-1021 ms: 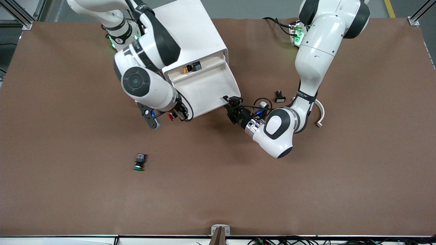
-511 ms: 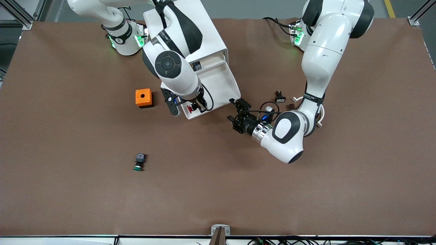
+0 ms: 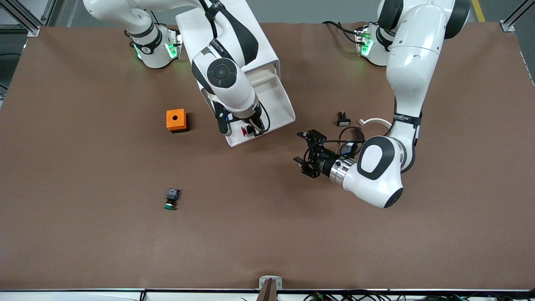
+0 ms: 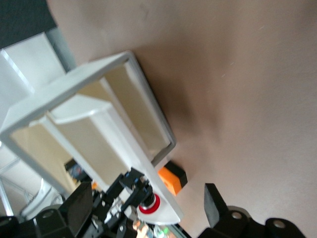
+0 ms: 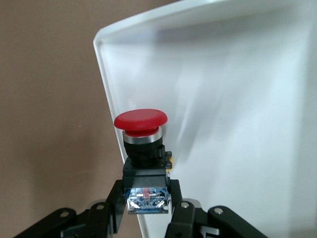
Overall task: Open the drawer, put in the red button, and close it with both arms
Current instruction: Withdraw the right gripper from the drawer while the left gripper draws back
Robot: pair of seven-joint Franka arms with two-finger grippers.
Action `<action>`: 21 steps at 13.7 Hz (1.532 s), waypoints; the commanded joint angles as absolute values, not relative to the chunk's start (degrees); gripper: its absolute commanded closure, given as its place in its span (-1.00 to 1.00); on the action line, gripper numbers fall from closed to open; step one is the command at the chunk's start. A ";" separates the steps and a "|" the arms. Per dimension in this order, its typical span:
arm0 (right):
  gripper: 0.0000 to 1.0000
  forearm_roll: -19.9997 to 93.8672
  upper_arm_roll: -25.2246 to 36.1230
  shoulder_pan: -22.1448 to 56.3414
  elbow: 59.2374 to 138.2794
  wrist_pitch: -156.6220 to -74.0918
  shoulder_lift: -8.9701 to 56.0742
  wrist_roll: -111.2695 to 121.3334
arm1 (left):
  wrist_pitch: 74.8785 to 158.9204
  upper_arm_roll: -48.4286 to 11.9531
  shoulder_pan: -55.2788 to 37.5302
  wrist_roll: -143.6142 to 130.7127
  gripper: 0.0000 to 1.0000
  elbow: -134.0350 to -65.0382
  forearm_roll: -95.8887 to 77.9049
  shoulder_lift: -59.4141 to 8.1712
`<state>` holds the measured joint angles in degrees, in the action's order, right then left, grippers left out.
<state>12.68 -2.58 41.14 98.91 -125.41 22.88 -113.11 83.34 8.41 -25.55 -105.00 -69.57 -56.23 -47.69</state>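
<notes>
Nearest the front camera, a small switch with a green cap (image 3: 170, 200) lies alone on the brown surface (image 3: 83, 234). Farther up, the left gripper (image 3: 306, 154) hangs over bare surface near the drawer's corner, its fingers spread apart and empty. The right gripper (image 3: 250, 130) is clamped on the red button (image 5: 141, 144), gripping its black-and-blue block so the round red cap and silver collar stick out past the fingertips; it holds the button over the front edge of the pulled-out white drawer (image 3: 273, 98). An orange box (image 3: 176, 120) sits toward the right arm's end. The right arm hides much of the drawer's tray and the cabinet (image 3: 234, 29).
</notes>
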 commanded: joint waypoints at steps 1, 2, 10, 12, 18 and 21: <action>0.35 13.71 -2.02 41.84 100.90 -126.04 20.83 -114.70 | 83.32 9.58 -26.19 -98.83 -0.98 -69.96 -49.53 -44.23; 0.11 13.71 -2.02 42.01 100.90 -125.86 20.83 -114.70 | 83.32 9.67 -26.10 -97.14 -0.98 -69.96 -48.09 -43.34; -1.00 13.10 -1.41 36.58 96.77 -125.07 17.06 -102.87 | 83.41 12.30 -26.19 -75.70 -0.98 -70.14 -38.60 -39.29; -1.00 12.83 -1.06 32.54 95.20 -120.45 15.39 -90.95 | 85.24 12.22 -26.72 -71.39 -0.98 -70.14 -34.82 -39.29; -1.00 11.16 1.23 19.10 92.72 -107.85 11.61 -60.59 | 97.45 11.51 -32.68 -53.06 -0.99 -70.58 -27.63 -39.90; -1.00 11.16 1.23 12.41 92.81 -104.17 9.41 -46.28 | 100.63 11.60 -37.78 -49.92 -0.99 -70.75 -26.28 -40.69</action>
